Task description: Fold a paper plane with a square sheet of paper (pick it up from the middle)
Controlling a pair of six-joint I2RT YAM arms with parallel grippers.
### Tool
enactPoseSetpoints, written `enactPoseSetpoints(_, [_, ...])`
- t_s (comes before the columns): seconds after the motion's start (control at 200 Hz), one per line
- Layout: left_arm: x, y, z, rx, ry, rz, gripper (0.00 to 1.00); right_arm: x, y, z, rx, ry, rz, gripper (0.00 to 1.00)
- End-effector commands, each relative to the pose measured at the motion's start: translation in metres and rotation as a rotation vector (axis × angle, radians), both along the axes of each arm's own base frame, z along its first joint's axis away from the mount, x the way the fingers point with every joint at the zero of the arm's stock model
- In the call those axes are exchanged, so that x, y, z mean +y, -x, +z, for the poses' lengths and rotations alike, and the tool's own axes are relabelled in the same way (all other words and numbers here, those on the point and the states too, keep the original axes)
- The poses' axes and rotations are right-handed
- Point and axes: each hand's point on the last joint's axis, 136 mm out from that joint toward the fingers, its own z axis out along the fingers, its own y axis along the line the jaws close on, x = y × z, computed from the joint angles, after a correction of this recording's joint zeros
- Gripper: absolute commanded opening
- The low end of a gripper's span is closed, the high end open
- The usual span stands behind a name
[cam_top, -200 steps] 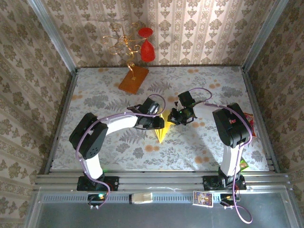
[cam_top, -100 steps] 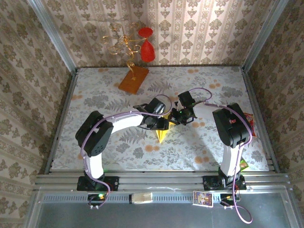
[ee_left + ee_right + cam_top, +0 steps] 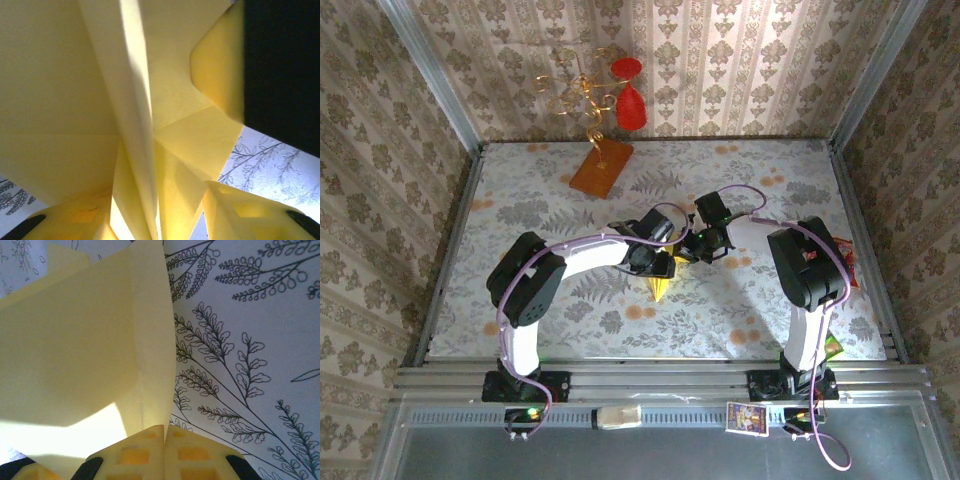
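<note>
Flowery wallpaper (image 3: 770,60) stands all round a tabletop (image 3: 540,315) with a cloth of leaves and flowers on it. In the middle of the tabletop sits the sheet of paper (image 3: 660,287). It is pale yellow and folded up, with a pointed tip aimed at the near edge. Both arms bend in and meet over it.

The right gripper (image 3: 686,253) is squeezed tight. Its wrist view shows the two yellow fingers pressed together (image 3: 164,432), with the edge of the paper (image 3: 75,340) going in right between them, so it has the paper pinched.

The left gripper (image 3: 668,262) is about half open. In its wrist view the fingers (image 3: 245,215) stand apart (image 3: 150,197), and a tall fold of the paper (image 3: 75,100) rises up between them. A bit of cloth shows beside one finger, so the paper is not squeezed there.

Near the far edge, left of the middle, lies an orange-brown slab (image 3: 601,166) with curly gold wire (image 3: 578,90) and red shapes (image 3: 631,104) on it.
</note>
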Motion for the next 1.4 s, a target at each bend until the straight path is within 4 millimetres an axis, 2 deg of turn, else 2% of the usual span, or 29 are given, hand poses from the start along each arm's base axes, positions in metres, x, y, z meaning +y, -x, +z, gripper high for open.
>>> enactPoseSetpoints(0.0, [0.005, -0.004, -0.001, -0.026, -0.049, -0.001, 0.42, 0.002, 0.002, 0.004, 0.011, -0.024, 0.001, 0.08])
enactPoseSetpoints(0.2, [0.007, -0.011, 0.007, -0.061, -0.051, 0.013, 0.39, 0.002, 0.002, 0.004, 0.011, -0.023, 0.002, 0.08])
enactPoseSetpoints(0.47, [0.004, -0.011, 0.003, -0.052, -0.057, 0.007, 0.30, 0.001, 0.003, 0.002, 0.015, -0.021, 0.000, 0.07])
enactPoseSetpoints(1.195, [0.002, -0.006, -0.005, -0.028, -0.094, -0.005, 0.19, 0.002, 0.002, 0.004, 0.015, -0.026, -0.003, 0.07])
enactPoseSetpoints(1.395, [0.002, -0.008, -0.005, -0.032, -0.095, -0.006, 0.14, 0.002, 0.000, 0.009, 0.006, -0.033, -0.005, 0.11])
